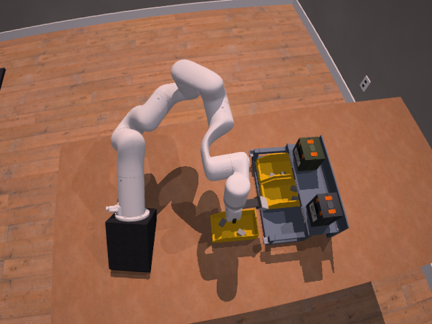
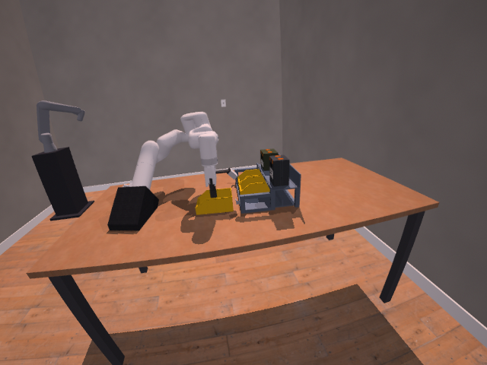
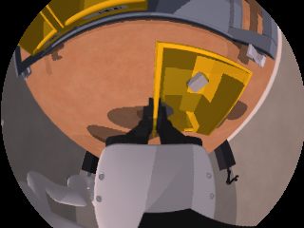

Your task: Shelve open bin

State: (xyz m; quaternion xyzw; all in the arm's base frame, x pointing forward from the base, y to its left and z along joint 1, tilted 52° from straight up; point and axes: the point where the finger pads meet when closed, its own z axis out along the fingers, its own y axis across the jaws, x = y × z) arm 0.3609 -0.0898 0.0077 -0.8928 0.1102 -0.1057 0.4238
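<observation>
The yellow open bin is on or just above the table, left of the grey shelf, with grey parts inside. It also shows in the exterior view and the wrist view. My gripper points down at the bin's far wall and is shut on that thin wall; the wrist view shows the wall's edge between the fingers. Two yellow bins stand in the shelf's row. The free place is at the row's near end, right of the held bin.
Two dark boxes stand on the shelf's upper board behind the row. My arm's black base is at the table's left. A black stand with a grey arm is off the table's left end.
</observation>
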